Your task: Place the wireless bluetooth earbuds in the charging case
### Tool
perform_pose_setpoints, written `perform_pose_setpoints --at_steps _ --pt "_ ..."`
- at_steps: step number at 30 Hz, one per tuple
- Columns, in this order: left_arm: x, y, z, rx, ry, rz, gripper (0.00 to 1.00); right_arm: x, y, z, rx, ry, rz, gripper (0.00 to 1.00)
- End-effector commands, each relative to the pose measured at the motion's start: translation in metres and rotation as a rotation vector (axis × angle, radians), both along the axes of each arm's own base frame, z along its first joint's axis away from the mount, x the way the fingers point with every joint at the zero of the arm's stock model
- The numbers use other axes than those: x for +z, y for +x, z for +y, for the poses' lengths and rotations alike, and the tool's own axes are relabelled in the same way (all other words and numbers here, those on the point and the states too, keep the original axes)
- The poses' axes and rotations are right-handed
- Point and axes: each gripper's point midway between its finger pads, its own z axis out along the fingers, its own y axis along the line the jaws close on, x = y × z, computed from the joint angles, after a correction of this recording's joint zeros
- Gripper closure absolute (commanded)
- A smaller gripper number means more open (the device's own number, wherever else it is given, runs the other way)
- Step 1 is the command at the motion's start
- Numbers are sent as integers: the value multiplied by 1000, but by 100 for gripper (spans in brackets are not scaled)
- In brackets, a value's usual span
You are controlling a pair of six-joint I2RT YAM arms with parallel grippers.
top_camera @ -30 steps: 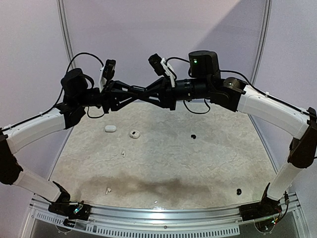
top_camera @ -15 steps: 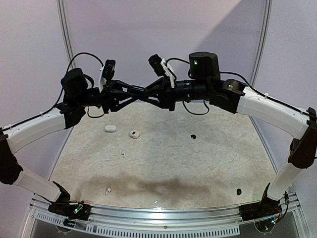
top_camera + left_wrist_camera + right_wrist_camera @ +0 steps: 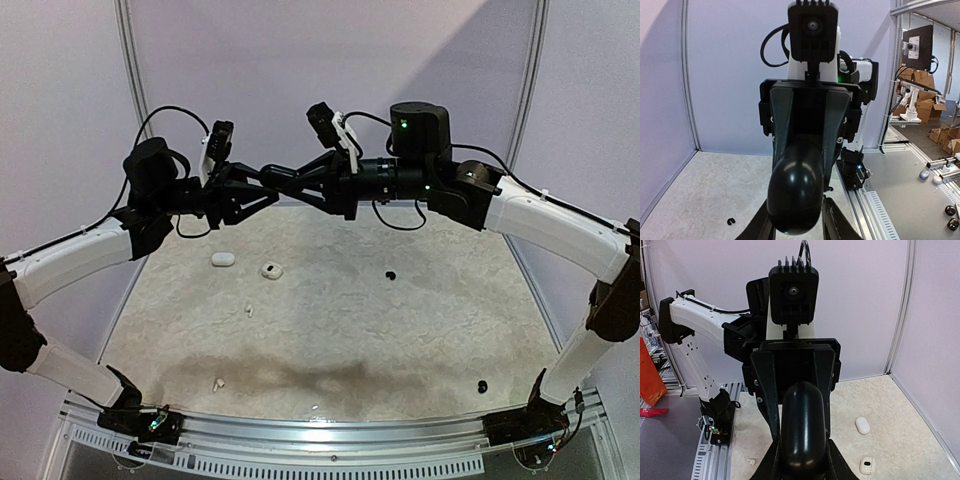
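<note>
Top view: you have both arms raised and meeting in mid-air over the far part of the surface (image 3: 400, 340). Your left end effector (image 3: 262, 183) and right end effector (image 3: 305, 186) face each other tip to tip. The right one is clamped on the black charging case (image 3: 284, 174), with the left one open around its other end, and it is held well above the surface. Four earbuds show, all loose on the surface:
- The white earbud (image 3: 249, 311) is left of centre.
- The front white earbud (image 3: 218, 382) is near the left arm's base.
- The black earbud (image 3: 390, 274) is right of centre.
- The front black earbud (image 3: 482, 386) is near the right arm's base.

The plain white case (image 3: 223, 259) and the white case with a dark spot (image 3: 271, 270) lie just beside each other, far left.

Left wrist view: your left end effector (image 3: 797, 225) has its fingers rising from the bottom edge, open on either side of the black charging case (image 3: 794, 192). The right end effector (image 3: 807, 145) grips the case's other end head-on, with a finger on each side. The black earbud (image 3: 730, 221) sits on the surface at lower left, well apart.

Right wrist view: your right end effector (image 3: 802, 462) is closed around the near end of the black charging case (image 3: 802, 425). The left end effector (image 3: 795, 390) is still open around the far end. Below on the surface are the plain white case (image 3: 862, 425), the white case with a dark spot (image 3: 867, 465) and the front white earbud (image 3: 750, 460).
</note>
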Motion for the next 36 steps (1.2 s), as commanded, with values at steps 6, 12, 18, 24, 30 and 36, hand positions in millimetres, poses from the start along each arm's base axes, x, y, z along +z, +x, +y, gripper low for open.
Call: perform_pose_setpoints --at_steps 6,12,18,24,30,36 --pt "10 -4 -2 -9 -26 -4 71 -2 0 0 -7 -8 13 100" --pt "11 -5 -2 -25 -26 -8 80 -8 3 1 -14 -30 20 100" --pt "11 -6 -2 -28 -27 -9 100 -15 6 4 -17 -54 31 100" --pt "5 -1 -1 13 -19 -35 100 -17 19 2 -93 -64 45 58" --pt "-2 -3 0 28 7 -160 100 -13 27 0 -144 -58 44 50" --pt "-19 -5 0 26 70 -256 100 -8 27 3 -134 -53 46 50"
